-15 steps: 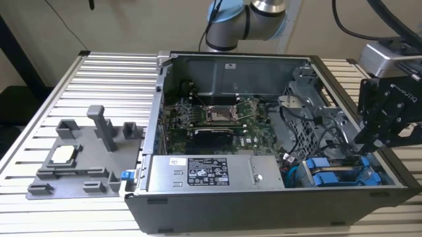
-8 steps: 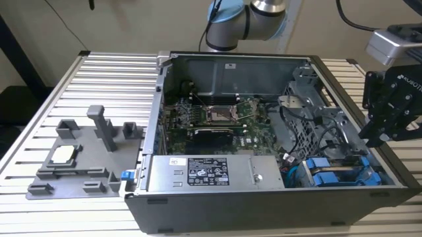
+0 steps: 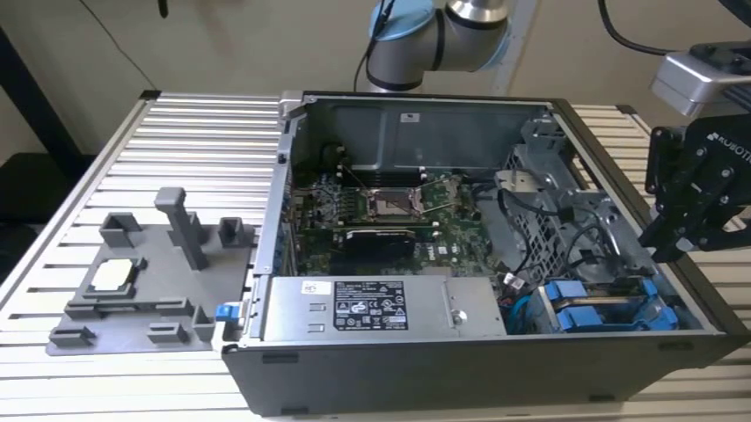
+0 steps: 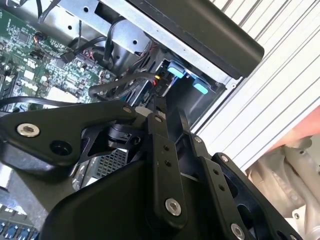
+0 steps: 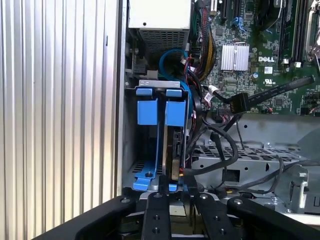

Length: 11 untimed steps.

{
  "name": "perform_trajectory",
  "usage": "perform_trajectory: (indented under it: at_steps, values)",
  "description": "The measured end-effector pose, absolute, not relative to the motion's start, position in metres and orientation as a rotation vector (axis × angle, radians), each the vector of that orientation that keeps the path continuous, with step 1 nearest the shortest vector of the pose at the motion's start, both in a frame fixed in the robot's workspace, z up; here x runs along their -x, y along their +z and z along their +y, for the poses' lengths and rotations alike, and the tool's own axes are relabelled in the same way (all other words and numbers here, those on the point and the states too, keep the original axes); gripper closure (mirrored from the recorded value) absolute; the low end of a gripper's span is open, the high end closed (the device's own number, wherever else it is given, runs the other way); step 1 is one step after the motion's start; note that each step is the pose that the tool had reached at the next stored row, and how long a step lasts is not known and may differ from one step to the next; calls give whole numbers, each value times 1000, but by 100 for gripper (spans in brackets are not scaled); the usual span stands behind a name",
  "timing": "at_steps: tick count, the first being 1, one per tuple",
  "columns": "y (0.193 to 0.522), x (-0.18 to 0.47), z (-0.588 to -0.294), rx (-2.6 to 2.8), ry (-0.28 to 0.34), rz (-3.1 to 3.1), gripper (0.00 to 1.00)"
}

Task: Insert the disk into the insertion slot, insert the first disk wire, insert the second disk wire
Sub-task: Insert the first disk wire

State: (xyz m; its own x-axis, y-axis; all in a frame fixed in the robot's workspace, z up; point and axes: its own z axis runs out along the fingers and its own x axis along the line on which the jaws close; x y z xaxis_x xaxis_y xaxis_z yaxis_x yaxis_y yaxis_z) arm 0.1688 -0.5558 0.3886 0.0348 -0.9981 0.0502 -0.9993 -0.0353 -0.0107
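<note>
Pinched narrow at the exterior view's right edge, the gripper (image 3: 663, 249) should line up square with the disk (image 5: 175, 149) in the insertion slot (image 5: 129, 150).

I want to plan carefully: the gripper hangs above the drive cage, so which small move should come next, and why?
Probably lower the gripper a little toward the loose black cables beside the insertion slot: the disk seems to stand already in it, between blue fittings.
</note>
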Motion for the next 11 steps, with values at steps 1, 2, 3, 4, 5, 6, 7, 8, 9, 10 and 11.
perform_trajectory:
  at_steps: [1, 2, 3, 4, 5, 6, 7, 8, 9, 10, 11]
  values:
    - [389, -169, -556, -2240, 68, -2163, 73]
    - [389, -169, -556, -2240, 68, -2163, 73]
    - [389, -169, -556, -2240, 68, -2162, 73]
    - [389, -169, -555, -2240, 68, -2162, 73]
    - [389, -169, -555, -2239, 69, -2162, 73]
    - [389, -169, -553, -2239, 69, -2162, 73]
    - [389, -169, -551, -2240, 69, -2162, 73]
    - [389, -169, -548, -2240, 69, -2162, 73]
    - [389, -169, -546, -2240, 69, -2162, 73]
    - [389, -169, -543, -2239, 69, -2162, 73]
    - [389, -169, -540, -2239, 69, -2162, 73]
